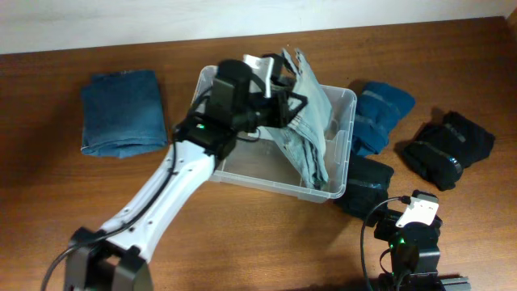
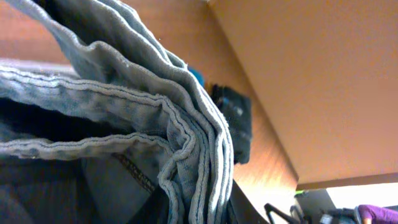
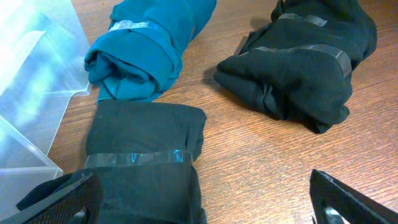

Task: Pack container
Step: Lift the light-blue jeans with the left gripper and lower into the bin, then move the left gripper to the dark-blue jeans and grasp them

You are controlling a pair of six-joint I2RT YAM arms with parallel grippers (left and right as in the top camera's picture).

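Note:
The clear plastic container (image 1: 242, 174) stands mid-table; its corner also shows in the right wrist view (image 3: 31, 81). My left gripper (image 1: 279, 97) is shut on folded light-blue jeans (image 1: 311, 121) and holds them above the container, the cloth hanging down into it. In the left wrist view the jeans (image 2: 124, 112) fill the frame between the fingers (image 2: 205, 208). My right gripper (image 3: 205, 205) is open near the table's front right, just in front of a taped black cloth bundle (image 3: 143, 162), not touching it.
Folded dark-blue jeans (image 1: 121, 113) lie at the left. A rolled teal garment (image 1: 380, 113) lies right of the container. A black bundle (image 1: 448, 149) lies at the far right and another (image 1: 363, 186) by the container's front right corner.

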